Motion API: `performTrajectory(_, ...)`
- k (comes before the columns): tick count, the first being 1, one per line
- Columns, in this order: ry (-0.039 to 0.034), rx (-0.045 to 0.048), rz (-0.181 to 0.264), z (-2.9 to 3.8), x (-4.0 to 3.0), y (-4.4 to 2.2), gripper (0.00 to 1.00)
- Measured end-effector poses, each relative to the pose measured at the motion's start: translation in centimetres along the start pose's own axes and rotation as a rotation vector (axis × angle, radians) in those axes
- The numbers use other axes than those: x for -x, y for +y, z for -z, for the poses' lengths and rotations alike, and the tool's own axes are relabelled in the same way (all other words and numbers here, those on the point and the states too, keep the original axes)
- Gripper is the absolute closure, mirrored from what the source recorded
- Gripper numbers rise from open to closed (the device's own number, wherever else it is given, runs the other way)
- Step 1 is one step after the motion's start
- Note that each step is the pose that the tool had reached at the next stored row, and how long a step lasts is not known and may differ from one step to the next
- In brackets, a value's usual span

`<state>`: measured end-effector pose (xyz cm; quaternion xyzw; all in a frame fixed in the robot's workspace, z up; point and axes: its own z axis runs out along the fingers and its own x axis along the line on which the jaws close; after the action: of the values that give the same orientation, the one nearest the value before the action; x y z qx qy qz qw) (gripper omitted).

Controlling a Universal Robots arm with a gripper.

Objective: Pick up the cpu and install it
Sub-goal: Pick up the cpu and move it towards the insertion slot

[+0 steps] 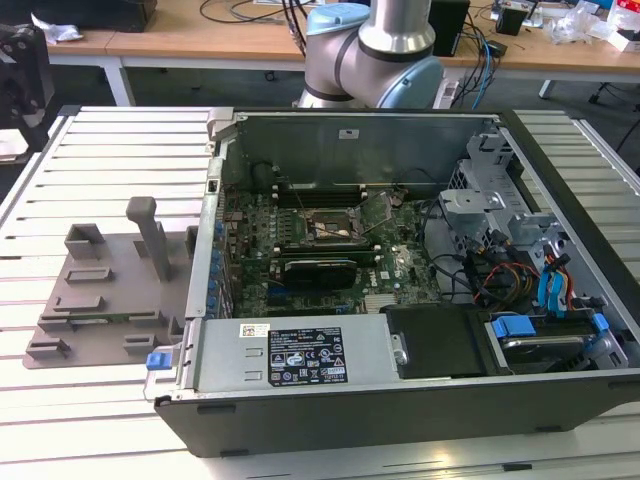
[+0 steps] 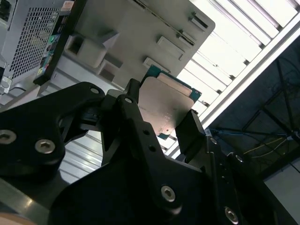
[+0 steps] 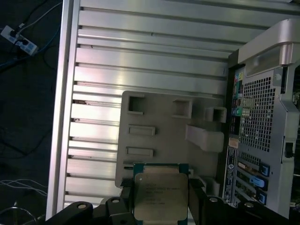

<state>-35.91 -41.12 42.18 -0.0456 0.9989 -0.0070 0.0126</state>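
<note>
The end effector (image 3: 161,205) is closed on the cpu (image 3: 161,192), its two black fingers (image 3: 125,206) pressing on opposite edges of the chip. In both wrist views the silvery-grey metal top plate faces the cameras, with the green board edge showing around it. In the second wrist view the end effector (image 2: 161,115) holds the cpu (image 2: 166,105) in the same way, one finger (image 2: 132,101) on each side and the chip bridging the gap between them.

The cpu hangs in the air, apart from the things below it. Under it lies the grey plastic fixture plate (image 3: 159,131) with its upright posts and shallow rectangular recesses, flat on the slatted aluminium tabletop (image 3: 140,56). The chip sits over one edge of that plate.

In the exterior view the fixture plate (image 1: 110,290) lies on the tabletop (image 1: 110,150) at the exterior view's left, just beside the open computer case (image 1: 400,400), which takes up the middle and the exterior view's right. Inside the case, the dark square socket (image 1: 332,232) sits on the green motherboard (image 1: 300,280), near its middle. The robot arm (image 1: 375,50) rises at the far side, behind the case. The first wrist view also shows the perforated rear panel of the case (image 3: 262,117) next to the fixture plate.
</note>
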Motion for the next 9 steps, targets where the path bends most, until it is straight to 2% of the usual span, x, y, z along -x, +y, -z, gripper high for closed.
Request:
performTrajectory(6,-0.0001,0.0001,0.0,-0.03,1.19,-0.11,0.45)
performTrajectory(9,0.0,0.0,0.0,-0.06,2.23,-0.2,0.45)
